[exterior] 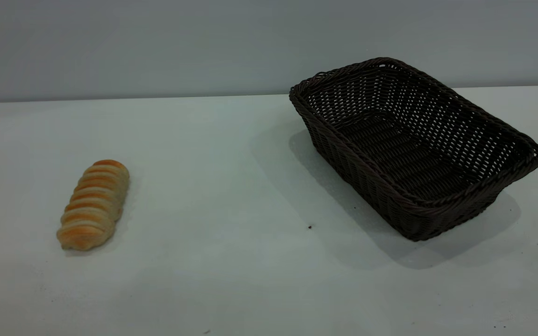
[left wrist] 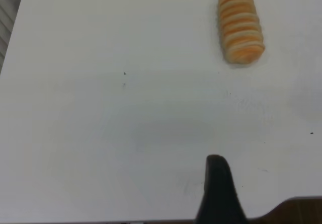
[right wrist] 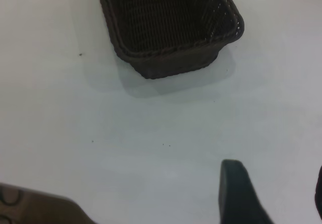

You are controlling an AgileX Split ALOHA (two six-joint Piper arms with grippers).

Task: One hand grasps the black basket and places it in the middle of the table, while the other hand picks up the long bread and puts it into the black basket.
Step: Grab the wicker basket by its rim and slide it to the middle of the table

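Left gripper (left wrist: 219,194) above table (left wrist: 100,133), away from long bread (left wrist: 240,25); fingers open. Right gripper (right wrist: 274,196) short of black basket (right wrist: 176,63), fingers apart, holding nothing.

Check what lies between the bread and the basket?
Only bare table with a tiny dark speck near the basket; the exterior view shows the whole stretch from the bread.

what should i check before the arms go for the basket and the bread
1. Black basket upright and empty: ok.
2. Basket in the middle of the table: not ok, it sits toward the right.
3. Long bread lying free on the left, nothing touching it: ok.
4. Left gripper clear of the bread: ok, well short of it.
5. Right gripper clear of the basket: ok.
6. Fingers open: right ok, left ok.
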